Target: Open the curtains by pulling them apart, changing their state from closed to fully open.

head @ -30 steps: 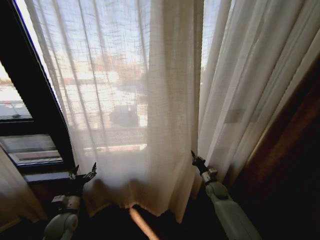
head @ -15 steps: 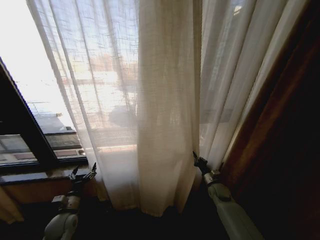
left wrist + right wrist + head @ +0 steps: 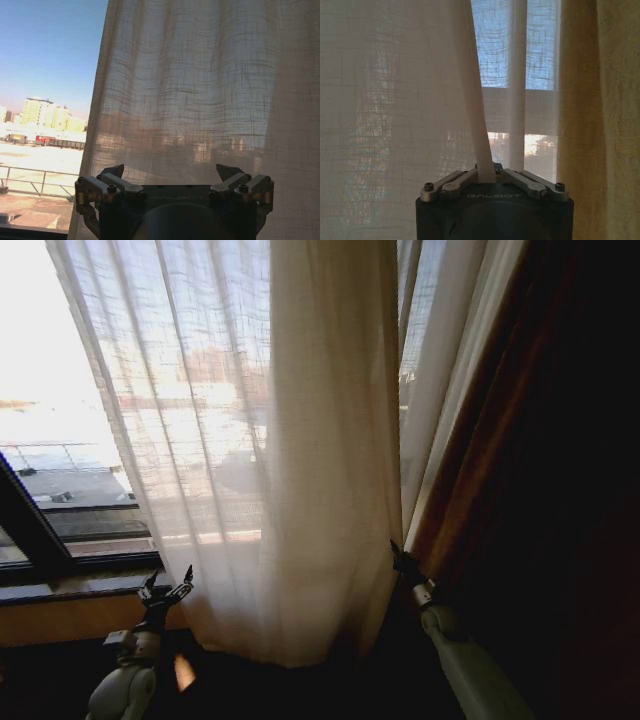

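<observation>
Curtains [image 3: 300,470] fill the middle of the head view: sheer cream panels hanging in long pleats from beyond the top of the view down to the floor, gathered into a thick bunch at the centre, with a thinner panel [image 3: 440,390] beside it on the right. Bare window [image 3: 60,440] shows on the left, with rooftops and sky outside, so that side looks already uncovered. A dark reddish-brown drape [image 3: 560,490] stands along the right edge, just behind the sheer fabric. A wooden sill [image 3: 70,588] runs under the glass.

The right gripper [image 3: 402,562] is at the lower right edge of the gathered panel; in the right wrist view its fingers [image 3: 520,181] are closed tight on a narrow fold of the curtain [image 3: 482,145], which rises taut and slanted from the pinch. The left gripper [image 3: 165,590] hovers low by the left hem with its fingers [image 3: 107,182] spread wide and nothing between them, the fabric [image 3: 200,100] hanging just ahead of it.

By my reading the step in hand is dragging the pinched panel toward the right side. The next move seems to call for a steady sideways pull that keeps the fold clamped while the pleats stack against the drape; a jerk could slip the thin fold out of the pinch.
</observation>
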`<state>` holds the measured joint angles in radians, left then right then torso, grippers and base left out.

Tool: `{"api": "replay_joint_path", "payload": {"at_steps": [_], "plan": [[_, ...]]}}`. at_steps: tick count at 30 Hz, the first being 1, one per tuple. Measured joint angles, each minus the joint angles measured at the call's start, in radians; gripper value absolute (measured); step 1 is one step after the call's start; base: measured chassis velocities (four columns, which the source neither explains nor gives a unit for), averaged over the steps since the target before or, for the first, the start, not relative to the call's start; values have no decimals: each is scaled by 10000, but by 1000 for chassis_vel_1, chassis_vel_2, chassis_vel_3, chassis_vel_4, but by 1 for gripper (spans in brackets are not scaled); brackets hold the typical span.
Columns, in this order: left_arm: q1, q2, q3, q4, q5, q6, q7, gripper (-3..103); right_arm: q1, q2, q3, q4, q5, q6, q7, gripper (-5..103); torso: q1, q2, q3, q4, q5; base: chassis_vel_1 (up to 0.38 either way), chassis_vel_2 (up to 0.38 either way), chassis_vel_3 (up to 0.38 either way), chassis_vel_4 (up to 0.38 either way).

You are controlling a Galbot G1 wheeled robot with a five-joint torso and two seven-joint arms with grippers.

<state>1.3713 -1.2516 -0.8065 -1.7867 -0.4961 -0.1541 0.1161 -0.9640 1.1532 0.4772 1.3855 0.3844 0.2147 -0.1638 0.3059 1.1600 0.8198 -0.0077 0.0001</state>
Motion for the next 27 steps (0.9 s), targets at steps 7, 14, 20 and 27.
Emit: {"api": "replay_joint_path", "payload": {"at_steps": [7, 14, 20, 27], "plan": [[0, 0, 0, 0, 0, 0, 0, 100, -214, 51, 25, 175, 203, 264, 16, 0, 0, -1, 0, -3, -3, -347, -348, 332, 359], [0, -1, 1, -1, 0, 0, 1, 100, -326, 111, -14, 455, 318, 574, -128, 0, -1, -1, 1, -6, 4, -291, -285, 314, 290], [-1, -1, 3, -2, 0, 0, 4, 100, -459, 79, 26, 793, 400, 515, -78, 0, -1, -1, 1, -3, 5, -53, -70, 73, 36], [0, 4, -7, 0, 0, 0, -6, 100, -605, 33, 116, 930, 136, 588, -176, 0, 0, 0, 0, 3, -1, 14, 12, -11, -18]]}}
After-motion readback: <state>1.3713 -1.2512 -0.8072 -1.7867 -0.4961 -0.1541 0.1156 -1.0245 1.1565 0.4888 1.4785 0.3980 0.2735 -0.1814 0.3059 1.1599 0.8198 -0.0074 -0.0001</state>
